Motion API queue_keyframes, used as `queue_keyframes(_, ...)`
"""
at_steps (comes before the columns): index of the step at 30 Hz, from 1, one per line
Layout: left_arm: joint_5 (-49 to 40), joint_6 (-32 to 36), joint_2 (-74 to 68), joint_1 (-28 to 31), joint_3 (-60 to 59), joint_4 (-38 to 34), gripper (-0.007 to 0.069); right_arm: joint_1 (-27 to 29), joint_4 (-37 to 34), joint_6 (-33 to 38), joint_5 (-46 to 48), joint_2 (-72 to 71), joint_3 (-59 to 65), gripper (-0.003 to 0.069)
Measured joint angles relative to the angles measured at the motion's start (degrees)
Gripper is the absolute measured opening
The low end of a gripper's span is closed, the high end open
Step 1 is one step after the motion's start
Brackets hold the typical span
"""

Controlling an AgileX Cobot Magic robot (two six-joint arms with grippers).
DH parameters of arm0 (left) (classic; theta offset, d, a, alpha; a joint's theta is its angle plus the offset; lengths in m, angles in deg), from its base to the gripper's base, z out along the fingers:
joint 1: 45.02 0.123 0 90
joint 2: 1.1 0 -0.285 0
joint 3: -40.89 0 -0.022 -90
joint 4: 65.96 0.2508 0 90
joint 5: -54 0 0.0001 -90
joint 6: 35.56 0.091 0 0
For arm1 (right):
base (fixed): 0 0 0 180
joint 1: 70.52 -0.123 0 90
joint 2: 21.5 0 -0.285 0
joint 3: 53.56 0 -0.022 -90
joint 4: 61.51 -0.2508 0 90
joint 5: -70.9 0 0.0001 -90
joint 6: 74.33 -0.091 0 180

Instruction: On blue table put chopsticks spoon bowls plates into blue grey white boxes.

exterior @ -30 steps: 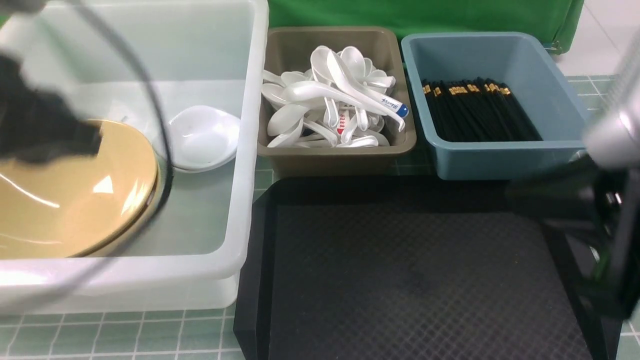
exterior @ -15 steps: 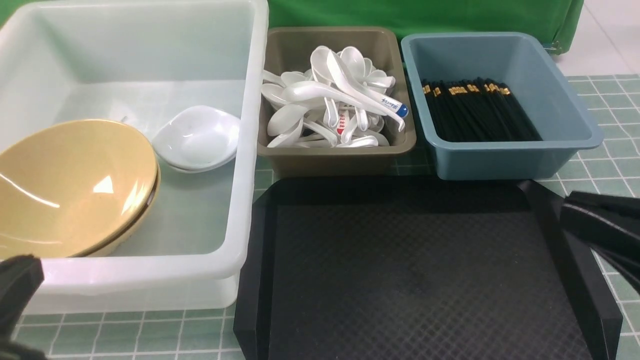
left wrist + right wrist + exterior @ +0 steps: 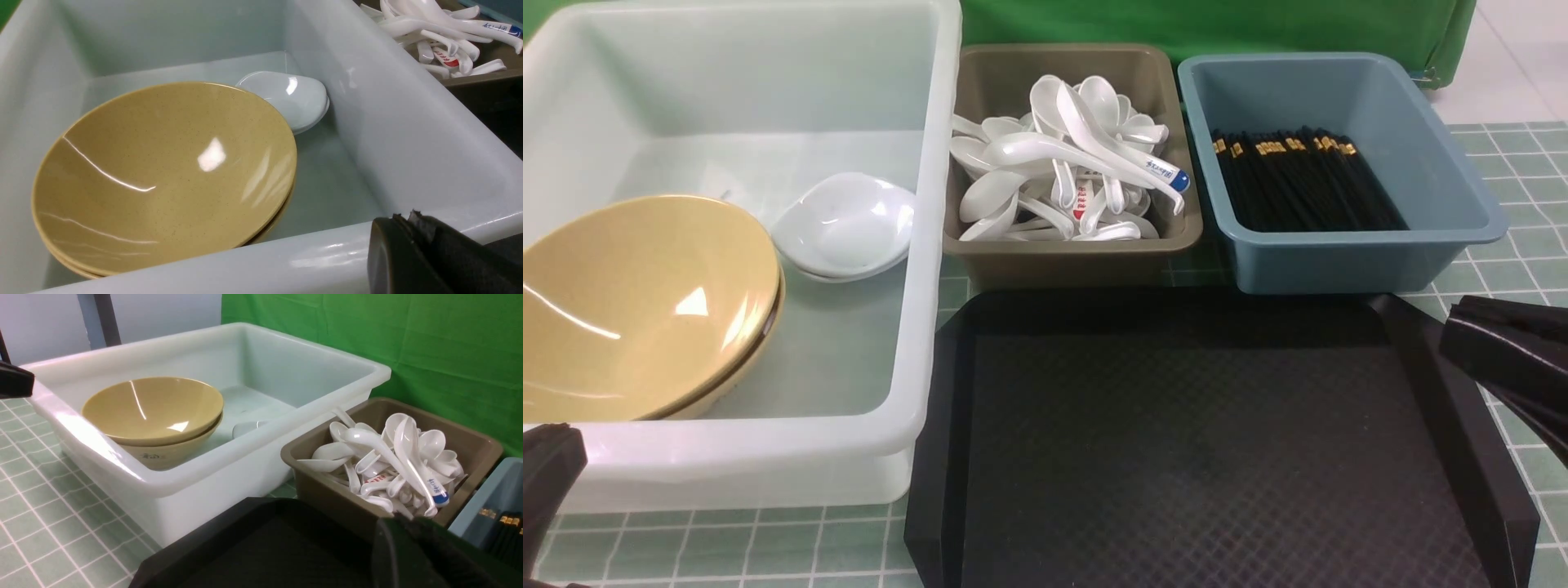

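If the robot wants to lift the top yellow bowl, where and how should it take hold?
Probably best at the raised right rim of the bowl, one finger inside, one outside, coming from above: it tilts in the box, and that edge stands clear of the walls.

Bright overhead light; hard glare on yellow bowls (image 3: 645, 302) and white box (image 3: 388, 143) rim. Front view sharp. Right wrist view: right gripper (image 3: 402, 526) soft, probably out of focus. Black tray (image 3: 1209, 457) shadowy.
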State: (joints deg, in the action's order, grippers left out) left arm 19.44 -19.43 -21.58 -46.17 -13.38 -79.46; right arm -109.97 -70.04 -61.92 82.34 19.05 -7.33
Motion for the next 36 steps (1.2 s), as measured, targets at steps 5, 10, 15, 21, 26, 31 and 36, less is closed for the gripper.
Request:
queue_keyframes(5,0.0,0.1,0.0,0.0,0.0,0.0,-0.0006,0.0,0.0,0.0,-0.6,-0.7,0.9,0.0088)
queue_keyframes(10,0.0,0.1,0.0,0.0,0.0,0.0,-0.0006,4.8,-0.2,2.4,-4.4,-7.1,8.0,0.0062)
queue_keyframes(15,0.0,0.1,0.0,0.0,0.0,0.0,-0.0006,20.6,1.6,-0.5,-7.7,-16.5,20.0,0.0035)
queue_keyframes(21,0.0,0.1,0.0,0.0,-0.1,0.0,-0.0006,38.5,9.8,-12.4,-7.5,-25.8,31.1,0.0035)
queue_keyframes(26,0.0,0.1,0.0,0.0,-0.1,0.0,-0.0006,43.2,11.4,-14.2,0.6,-33.0,32.5,0.0035)
queue_keyframes(31,0.0,0.1,0.0,0.0,-0.1,0.0,-0.0006,43.2,11.5,-14.2,5.9,-33.4,32.6,0.0035)
queue_keyframes(36,0.0,0.1,0.0,0.0,-0.1,0.0,-0.0006,43.2,11.5,-14.2,6.0,-33.4,32.6,0.0035)
